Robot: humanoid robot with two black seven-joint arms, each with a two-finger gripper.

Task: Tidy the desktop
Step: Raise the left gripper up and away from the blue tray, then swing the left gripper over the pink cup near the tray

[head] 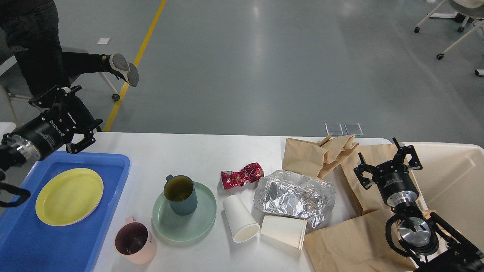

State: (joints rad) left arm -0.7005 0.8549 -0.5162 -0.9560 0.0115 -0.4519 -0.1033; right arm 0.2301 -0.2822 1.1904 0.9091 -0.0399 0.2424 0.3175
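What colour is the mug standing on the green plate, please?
Dark teal-blue mug, its inside olive-tinted, seen best in the head view.

Counted on the desktop (181, 151): two plates, one yellow plate (69, 196) and one green plate (184, 217); two mugs, one teal mug (180, 194) and one pink mug (135, 242); two paper cups, both lying on their sides. One red wrapper (242, 175), one foil sheet (295, 197), one blue tray (22, 241), one cream bin (453, 181).

1. A smooth grey floor (264, 68) fills the far half, with pale glare streaks from overhead light.
2. A yellow line (132, 64) runs diagonally across it at the left.
3. White wheeled furniture legs (450, 32) stand at the top right.
4. A seated person's dark-trousered leg (45, 49) and a chair (11, 83) show at the top left.
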